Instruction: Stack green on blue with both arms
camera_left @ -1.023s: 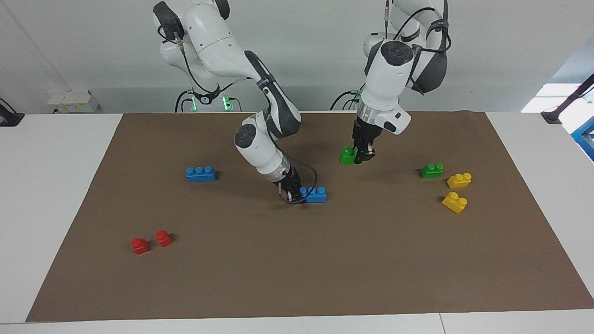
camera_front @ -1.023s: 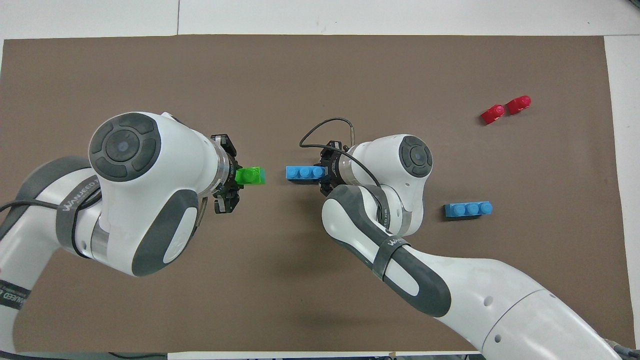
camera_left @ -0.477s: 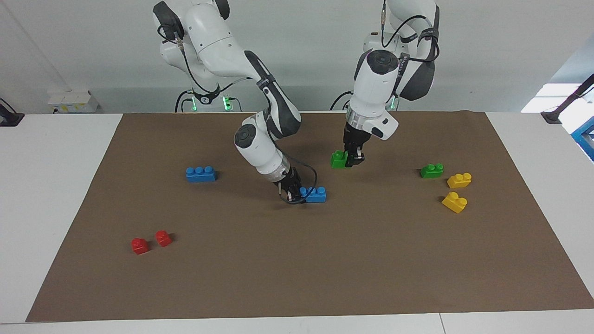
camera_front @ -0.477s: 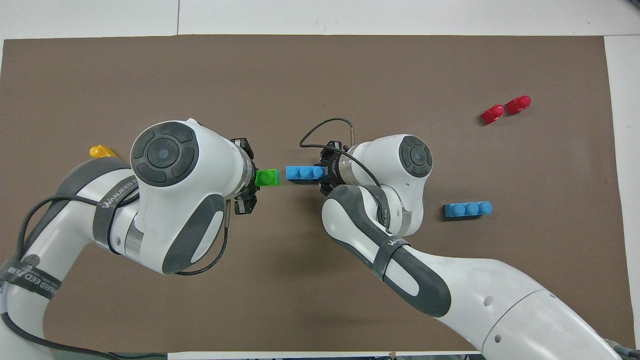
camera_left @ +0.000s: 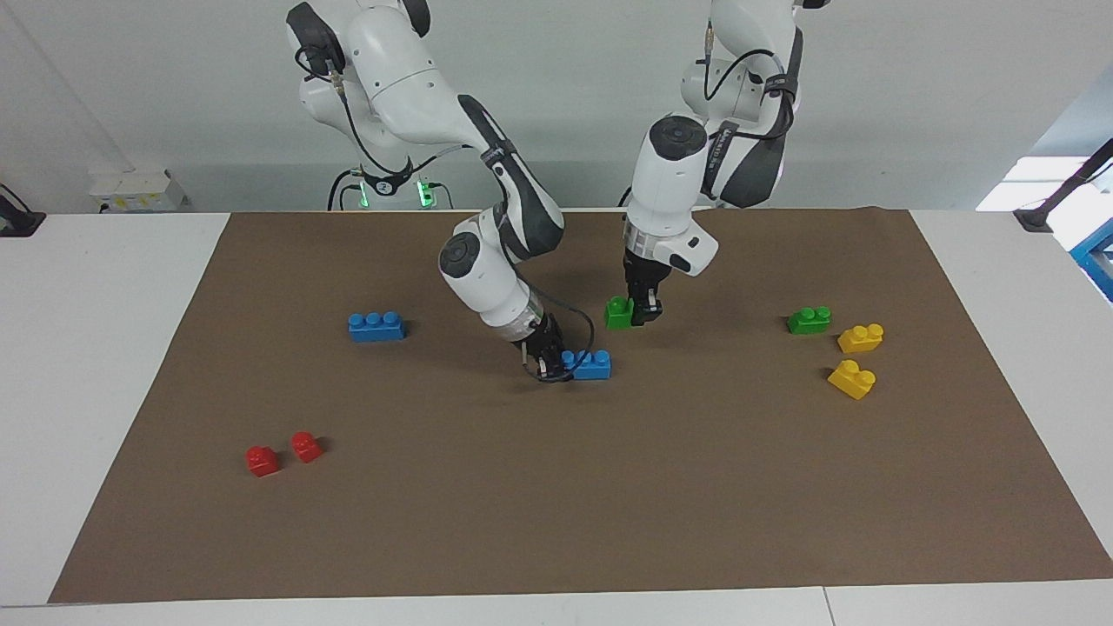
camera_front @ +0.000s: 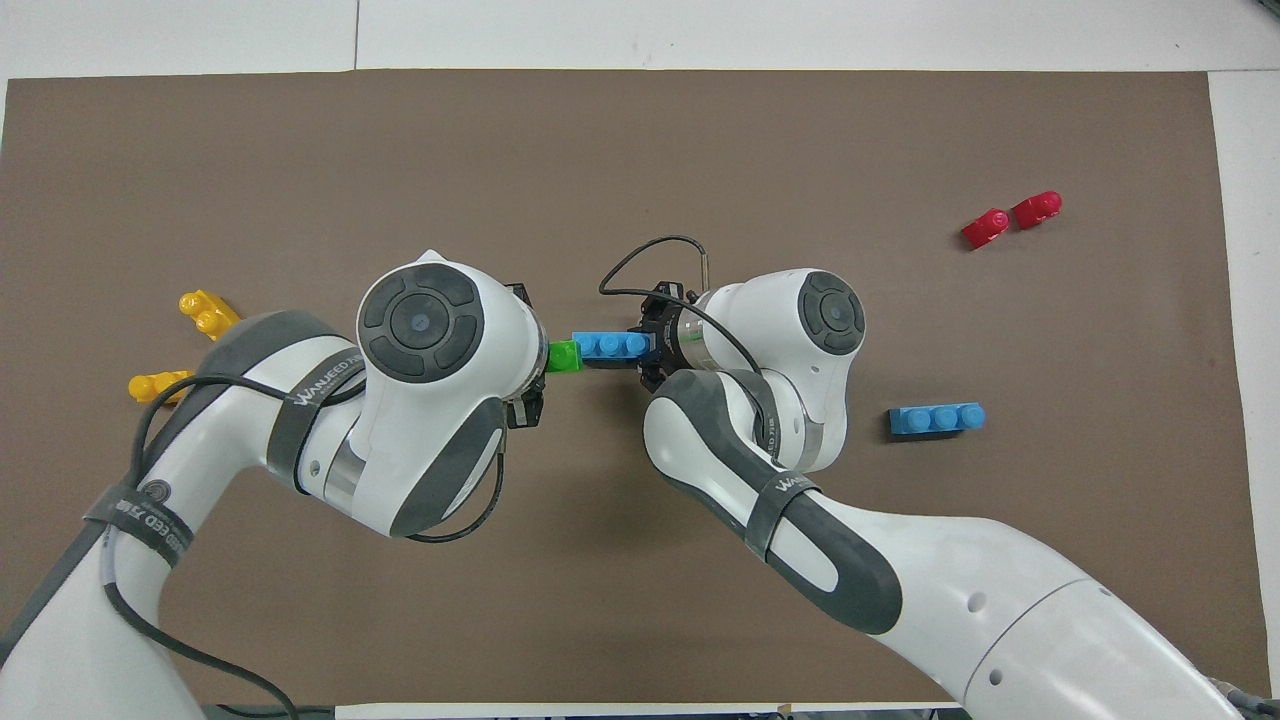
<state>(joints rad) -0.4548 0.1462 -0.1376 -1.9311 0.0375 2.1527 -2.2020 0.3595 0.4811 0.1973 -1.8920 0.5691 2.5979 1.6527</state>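
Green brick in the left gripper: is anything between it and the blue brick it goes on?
Nothing visible. The green brick hangs in the left gripper just short of the blue brick, which the right gripper holds on the mat.

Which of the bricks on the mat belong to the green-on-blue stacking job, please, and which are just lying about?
In the job:
- green brick, held up by left pincer
- blue brick, gripped on the mat by right pincer

Lying about:
- other green brick
- other blue brick
- yellow bricks
- red bricks

Left pincer (camera_left: 645, 315) clamping green brick (camera_left: 618, 313) aloft; right pincer (camera_left: 551, 363) gripping blue brick (camera_left: 590, 364) on mat (camera_left: 556, 487).
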